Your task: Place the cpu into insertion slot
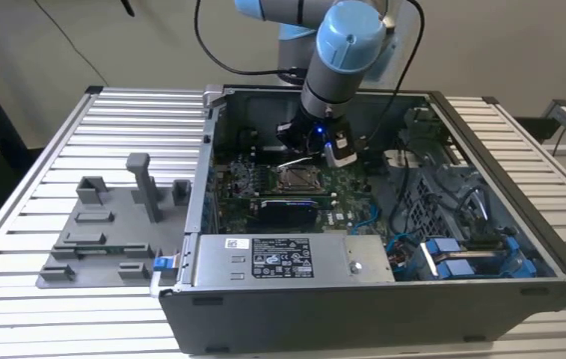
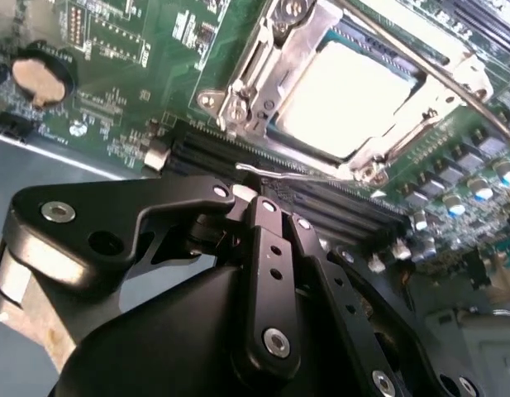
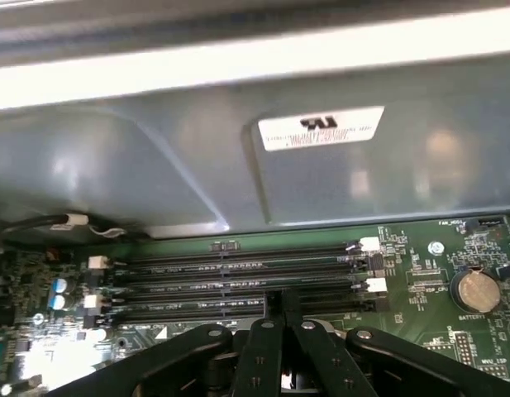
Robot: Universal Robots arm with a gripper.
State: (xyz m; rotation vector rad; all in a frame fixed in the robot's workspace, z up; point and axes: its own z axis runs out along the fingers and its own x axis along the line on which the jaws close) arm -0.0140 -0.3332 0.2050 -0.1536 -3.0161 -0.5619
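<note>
The cpu [image 2: 345, 91] sits bright inside the insertion slot [image 2: 253, 70], the gripper [image 2: 253, 197] hovering over the memory slots [image 3: 238, 281], jaws together and empty, so placement looks done, with the socket's lever still to be pushed down.

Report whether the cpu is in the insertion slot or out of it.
In. In the second wrist view the cpu shows its pale metal face lying flat inside the shiny frame of the insertion slot.

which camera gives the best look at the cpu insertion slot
The second wrist view: the insertion slot sits close up, with its shiny metal frame and pale centre plain. In the exterior view it is a small square on the green board below the arm. The first wrist view faces the long black connector strips.
</note>
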